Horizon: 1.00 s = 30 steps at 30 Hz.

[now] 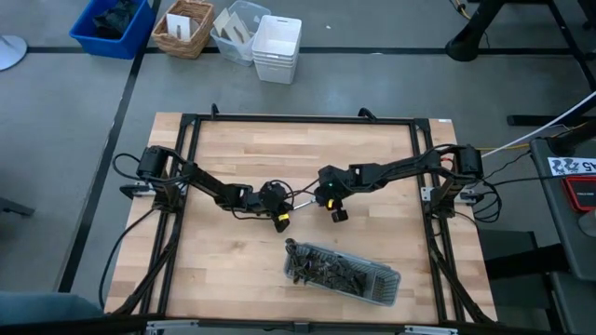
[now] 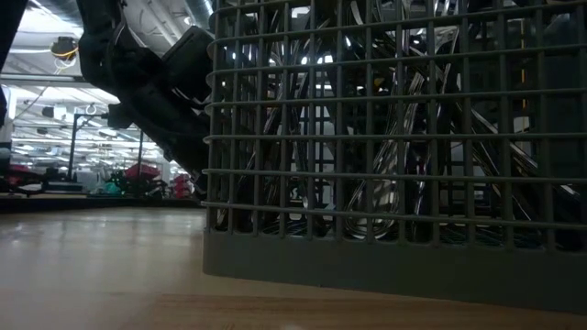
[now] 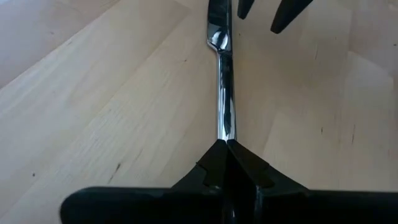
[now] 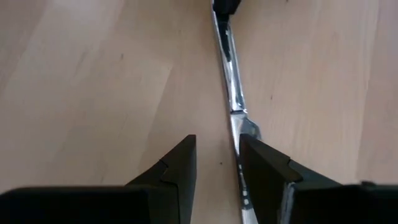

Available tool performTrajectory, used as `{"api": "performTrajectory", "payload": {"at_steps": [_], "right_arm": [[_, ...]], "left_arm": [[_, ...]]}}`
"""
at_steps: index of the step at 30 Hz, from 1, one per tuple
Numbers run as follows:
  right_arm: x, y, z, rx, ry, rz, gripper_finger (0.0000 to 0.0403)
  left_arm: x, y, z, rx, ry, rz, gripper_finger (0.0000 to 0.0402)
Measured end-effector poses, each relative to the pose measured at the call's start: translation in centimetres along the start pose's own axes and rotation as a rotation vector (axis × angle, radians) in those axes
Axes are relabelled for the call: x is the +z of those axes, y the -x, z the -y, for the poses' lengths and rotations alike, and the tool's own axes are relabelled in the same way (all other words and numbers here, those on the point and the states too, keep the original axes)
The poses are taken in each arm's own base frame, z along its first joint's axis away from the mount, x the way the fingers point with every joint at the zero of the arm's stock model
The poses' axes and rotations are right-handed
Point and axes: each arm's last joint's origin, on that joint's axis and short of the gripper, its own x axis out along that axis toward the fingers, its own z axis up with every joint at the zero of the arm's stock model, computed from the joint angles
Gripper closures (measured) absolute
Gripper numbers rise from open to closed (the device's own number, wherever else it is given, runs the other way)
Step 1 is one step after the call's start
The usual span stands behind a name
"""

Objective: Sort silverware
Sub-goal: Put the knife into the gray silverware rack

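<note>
Mid-tabletop (image 1: 233, 251), the two arms meet nose to nose, with the mesh tray (image 1: 343, 274) of remaining silverware nearer the front edge. Left gripper (image 3: 225, 144) is pressed together on one end of a knife (image 3: 224, 93) whose long axis runs straight toward the right arm. Right gripper (image 4: 217, 155) is spread at the free end, though the blade sits against one finger rather than centred, so I'd shift sideways before closing.

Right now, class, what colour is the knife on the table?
Shiny silver; the knife shows best in the left wrist view.
</note>
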Motion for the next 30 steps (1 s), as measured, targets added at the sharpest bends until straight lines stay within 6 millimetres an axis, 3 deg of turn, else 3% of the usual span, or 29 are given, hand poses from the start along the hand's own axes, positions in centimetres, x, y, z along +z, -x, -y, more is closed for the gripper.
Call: {"api": "performTrajectory", "payload": {"at_steps": [9,15,20,30], "right_arm": [[0.4,-0.1,0.1,-0.008,-0.006,0.044,0.0278],[0.0,-2.2,-0.8,0.005,0.037,0.008,0.0278],[0.0,-3.4,-1.5,-0.086,0.065,-0.036,0.0278],[0.0,-3.5,-1.3,-0.108,0.061,-0.032,0.0278]], "left_arm": [[0.0,0.0,0.0,0.000,0.000,0.000,0.0400],[0.0,0.0,0.1,-0.020,0.002,0.000,0.0399],[0.0,0.0,0.1,-0.023,0.002,0.000,0.0398],[0.0,0.0,0.3,-0.065,-0.022,-0.018,0.0398]]}}
